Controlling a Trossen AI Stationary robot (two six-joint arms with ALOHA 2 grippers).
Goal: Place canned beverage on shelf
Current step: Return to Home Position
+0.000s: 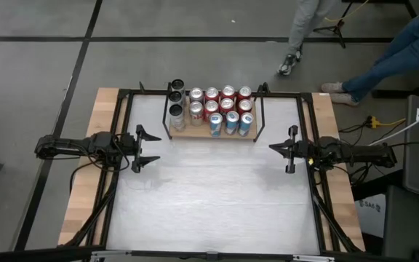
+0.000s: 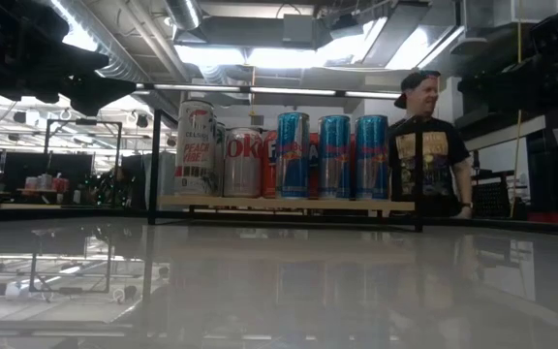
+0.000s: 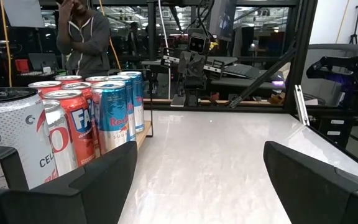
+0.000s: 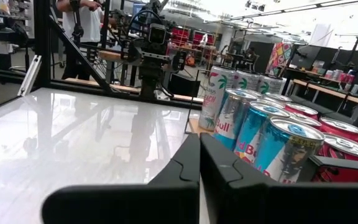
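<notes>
Light-wood shelf (image 1: 195, 135), blue-and-silver cans (image 1: 231, 121), red cans (image 1: 228, 93), glossy white table (image 1: 217, 193).

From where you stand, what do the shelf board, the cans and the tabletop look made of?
Shelf board: pale unpainted wood, by its tan edge. Cans: likely thin metal, glossy print, silvery tops. Tabletop: white, glossy, perhaps laminate; it mirrors the cans.

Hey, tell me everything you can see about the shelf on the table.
The shelf is a small rectangular light-wood board with thin black metal rods upright at its ends. It sits level on the white table near its far edge, between the arms. Cans stand upright on it in tight rows, nearly filling it, blue-and-white ones in front. The left gripper and the right gripper are both clear of it.
</notes>
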